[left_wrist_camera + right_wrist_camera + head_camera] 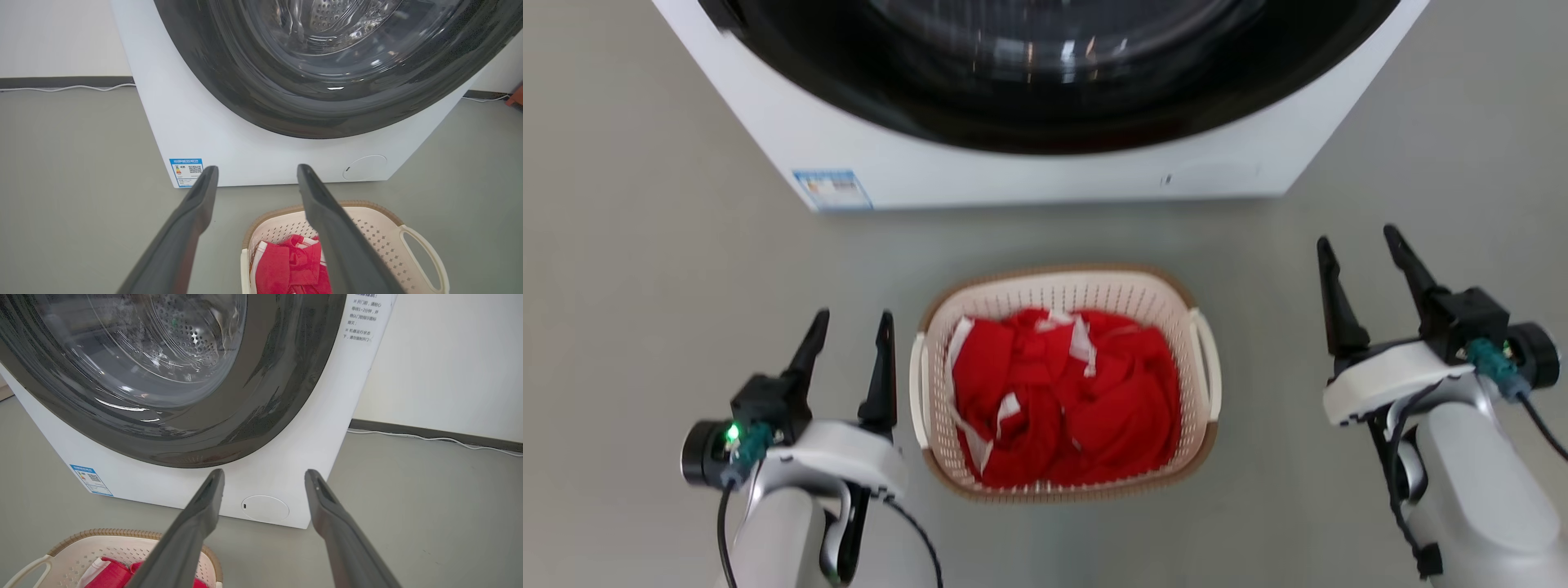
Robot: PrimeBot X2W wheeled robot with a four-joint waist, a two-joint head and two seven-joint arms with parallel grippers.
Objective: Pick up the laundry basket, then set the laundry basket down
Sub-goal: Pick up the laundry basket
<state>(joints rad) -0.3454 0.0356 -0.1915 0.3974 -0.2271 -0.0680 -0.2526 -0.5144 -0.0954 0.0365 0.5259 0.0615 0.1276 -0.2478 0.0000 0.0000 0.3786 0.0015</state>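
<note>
1. From the head view, the laundry basket (1078,296) sat on the grey floor (645,286) in front of the white washer (1029,175), heaped with red laundry (1078,400). The left gripper (854,317) hung just beside the basket's left handle, its fingers apart and empty. The right gripper (1356,237) stood well off to the basket's right, its fingers spread wide on nothing.
2. From the left wrist view, the left gripper (257,168) pointed at the washer (245,151), fingers open, with the laundry basket (376,232) low and to the right behind one finger.
3. From the right wrist view, the right gripper (264,472) aimed at the washer (310,457), fingers wide. The laundry basket (102,547) lay at the lower left corner.
</note>
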